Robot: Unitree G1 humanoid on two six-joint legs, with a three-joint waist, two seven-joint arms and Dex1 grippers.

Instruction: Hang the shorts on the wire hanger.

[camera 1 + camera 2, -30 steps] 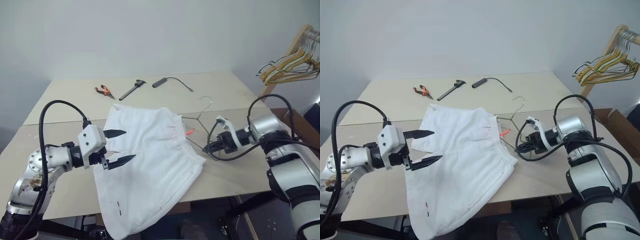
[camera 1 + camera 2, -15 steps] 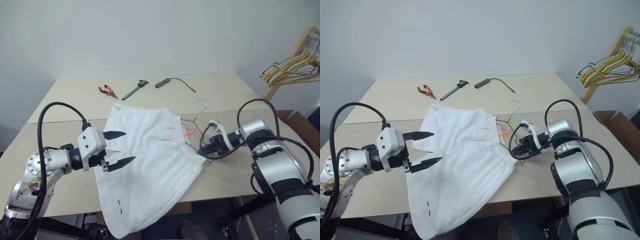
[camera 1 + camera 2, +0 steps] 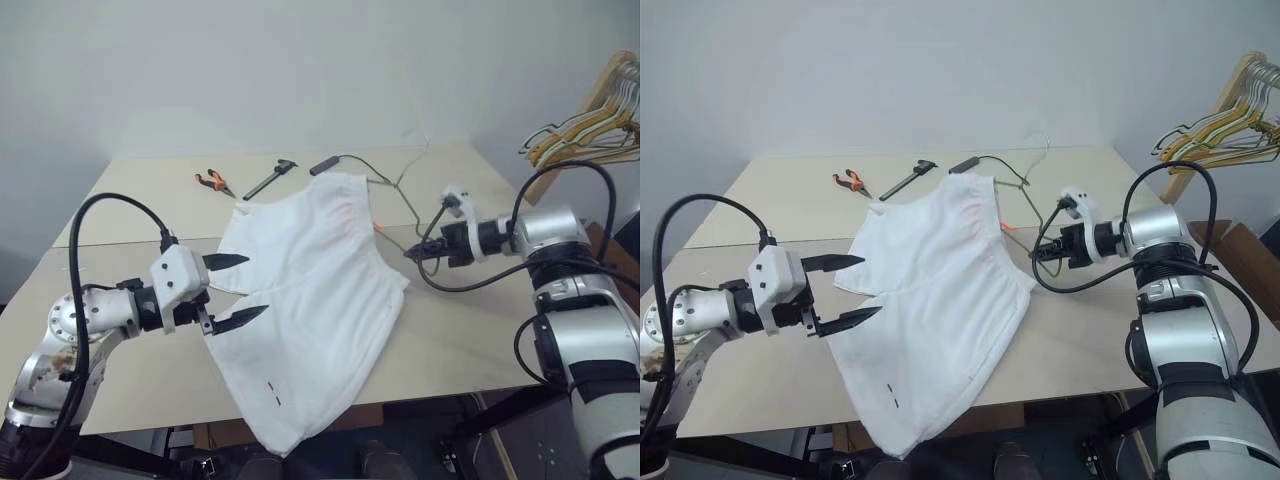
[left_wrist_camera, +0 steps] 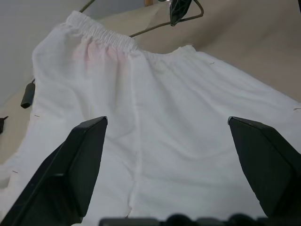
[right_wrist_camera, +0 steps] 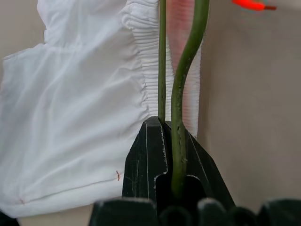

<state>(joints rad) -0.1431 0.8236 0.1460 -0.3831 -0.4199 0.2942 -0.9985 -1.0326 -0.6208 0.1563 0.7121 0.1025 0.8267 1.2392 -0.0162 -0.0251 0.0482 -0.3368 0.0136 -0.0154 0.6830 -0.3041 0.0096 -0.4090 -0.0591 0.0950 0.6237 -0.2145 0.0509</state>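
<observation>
The white shorts lie across the table's front, with one leg hanging over the edge. Their gathered waistband is raised off the table on the thin wire hanger, one arm of which runs into the waist. My right gripper is shut on the hanger's lower wire beside the waistband, and in the right wrist view the wire is pinched between its black fingers. My left gripper is open over the left side of the shorts, with nothing between its fingers.
Orange-handled pliers, a black tool and a black corded device lie at the back of the table. A wooden rack with several hangers stands off the table's right side.
My right gripper rose and moved away from me with the hanger, lifting the waistband end of the shorts off the table. The left gripper stayed open in place.
</observation>
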